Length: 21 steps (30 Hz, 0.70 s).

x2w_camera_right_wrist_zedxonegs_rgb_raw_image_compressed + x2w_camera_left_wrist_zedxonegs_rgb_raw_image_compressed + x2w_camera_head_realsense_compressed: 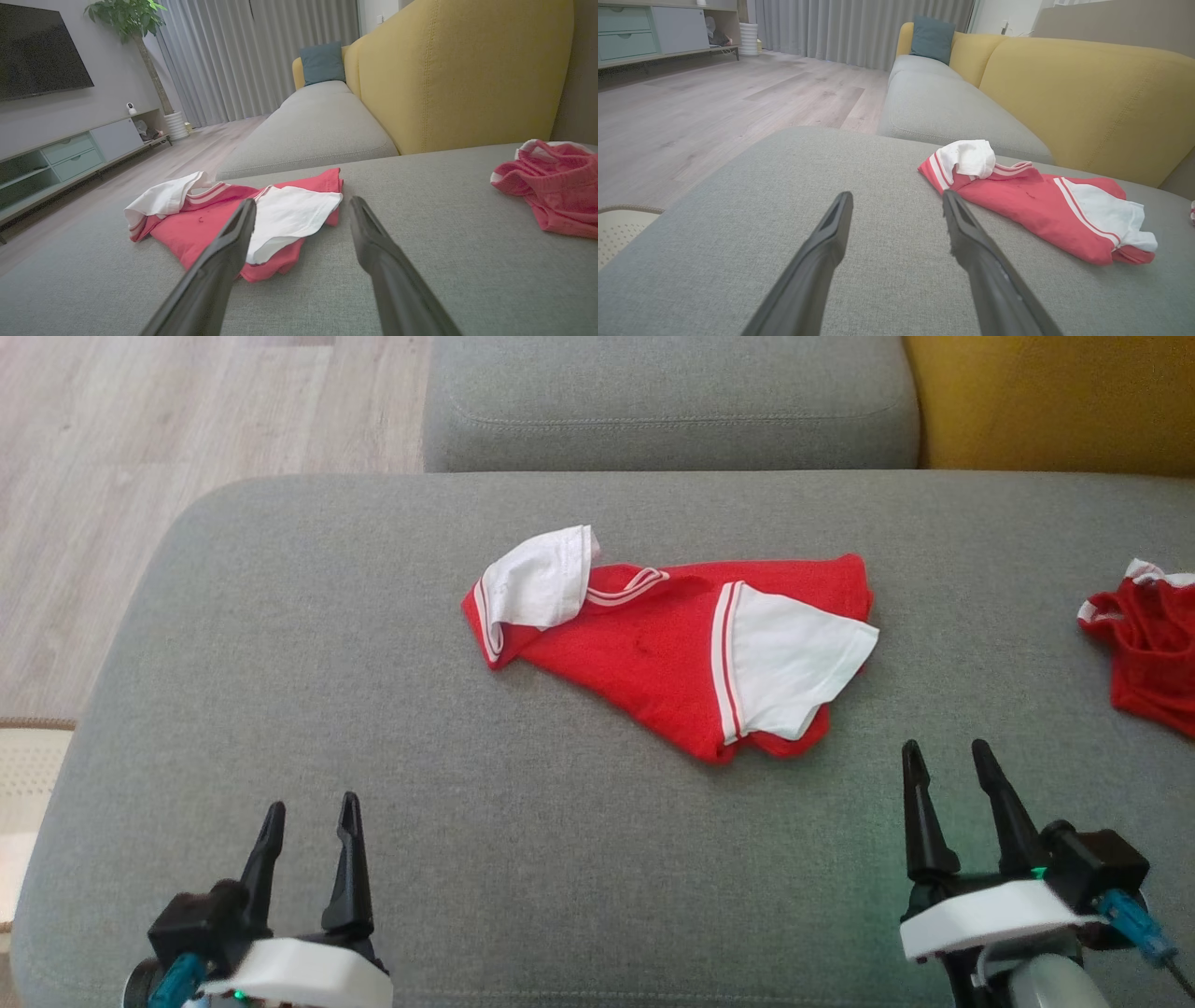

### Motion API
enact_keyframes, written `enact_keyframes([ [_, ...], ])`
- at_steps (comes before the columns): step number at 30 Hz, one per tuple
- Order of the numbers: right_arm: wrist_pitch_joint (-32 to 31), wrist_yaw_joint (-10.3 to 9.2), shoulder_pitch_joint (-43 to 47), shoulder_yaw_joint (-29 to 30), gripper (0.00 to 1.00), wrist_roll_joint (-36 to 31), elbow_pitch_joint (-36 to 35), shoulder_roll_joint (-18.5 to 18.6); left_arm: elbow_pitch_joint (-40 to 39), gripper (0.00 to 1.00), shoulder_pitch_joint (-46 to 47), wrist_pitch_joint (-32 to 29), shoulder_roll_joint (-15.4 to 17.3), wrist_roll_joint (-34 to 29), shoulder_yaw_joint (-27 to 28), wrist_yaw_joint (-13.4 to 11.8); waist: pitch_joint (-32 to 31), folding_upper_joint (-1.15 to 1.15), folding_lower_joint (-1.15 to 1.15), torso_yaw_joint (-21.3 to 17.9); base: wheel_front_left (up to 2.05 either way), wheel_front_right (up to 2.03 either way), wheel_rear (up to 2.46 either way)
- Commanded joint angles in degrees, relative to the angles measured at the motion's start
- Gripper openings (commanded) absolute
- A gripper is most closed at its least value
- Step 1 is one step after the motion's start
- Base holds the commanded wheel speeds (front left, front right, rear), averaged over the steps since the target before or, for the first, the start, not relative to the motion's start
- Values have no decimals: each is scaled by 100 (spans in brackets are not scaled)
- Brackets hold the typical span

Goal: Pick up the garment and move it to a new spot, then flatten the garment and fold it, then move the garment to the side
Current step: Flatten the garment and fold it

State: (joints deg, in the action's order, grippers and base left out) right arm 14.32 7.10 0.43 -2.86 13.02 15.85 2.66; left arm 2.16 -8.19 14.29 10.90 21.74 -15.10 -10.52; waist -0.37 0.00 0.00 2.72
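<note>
The crumpled red-and-white garment (672, 649) lies mid-cushion (280, 709), while the left gripper (313, 817) and right gripper (946, 753) hover nearer, fingers apart and empty, another red garment (1144, 644) at far right.

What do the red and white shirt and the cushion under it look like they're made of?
Red and white shirt: soft matte knit, probably cotton jersey; it lies limp and creased. Grey seat cushion: coarse matte woven upholstery; a flecked weave shows.
</note>
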Motion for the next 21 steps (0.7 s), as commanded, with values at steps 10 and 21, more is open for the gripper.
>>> enact_keyframes([
  [10, -75, 39, -1094, 212, 100, -328, 586, 21, -73, 100, 378, 71, -145, -199, 277, 243, 352, 0, 0, 295, 0, 0, 0],
  [21, -319, 39, -2586, 990, 100, -692, 2533, 21, 61, 100, 674, 71, -413, -389, 317, 458, 888, 0, 0, 699, 0, 0, 0],
])
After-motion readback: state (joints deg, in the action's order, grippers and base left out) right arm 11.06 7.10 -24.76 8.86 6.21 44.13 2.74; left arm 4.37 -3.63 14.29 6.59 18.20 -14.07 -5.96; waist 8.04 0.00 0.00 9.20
